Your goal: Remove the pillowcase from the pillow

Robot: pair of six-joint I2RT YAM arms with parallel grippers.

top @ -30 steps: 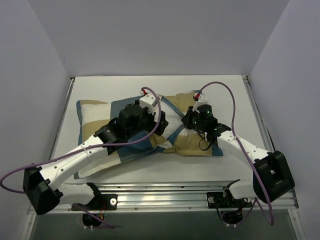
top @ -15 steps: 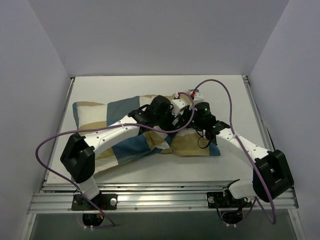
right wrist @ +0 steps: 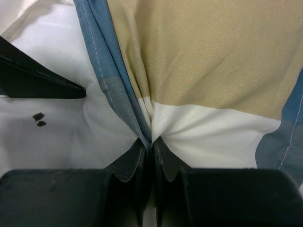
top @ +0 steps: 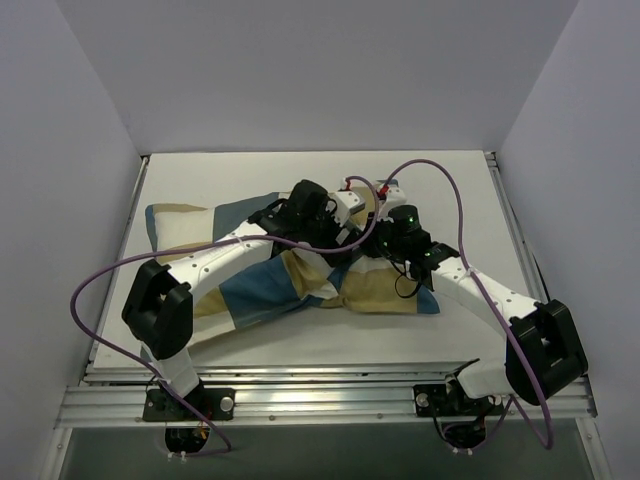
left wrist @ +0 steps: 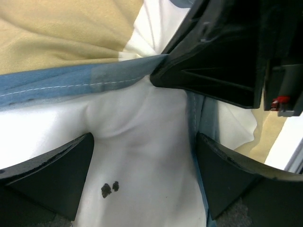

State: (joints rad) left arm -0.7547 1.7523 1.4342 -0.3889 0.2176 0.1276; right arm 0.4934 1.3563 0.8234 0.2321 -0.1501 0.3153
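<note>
Pillowcase [right wrist: 199, 56] hem pinched in my right gripper [right wrist: 152, 142]; my left gripper [left wrist: 144, 142], just swung across, now gapes wide over the exposed pillow [left wrist: 142, 184], poised to seize it.

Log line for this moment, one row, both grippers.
right gripper: shut on pillowcase edge | left gripper: open, at exposed pillow | pillow mostly inside pillowcase, not yet removed

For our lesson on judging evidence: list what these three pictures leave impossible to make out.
Top view: the fingertips of the left gripper and right gripper; their own wrists cover them.
Top view: how much of the pillow is inside; the pillowcase hides it.
Left wrist view: what the dark specks on the pillow are; too small.
</note>
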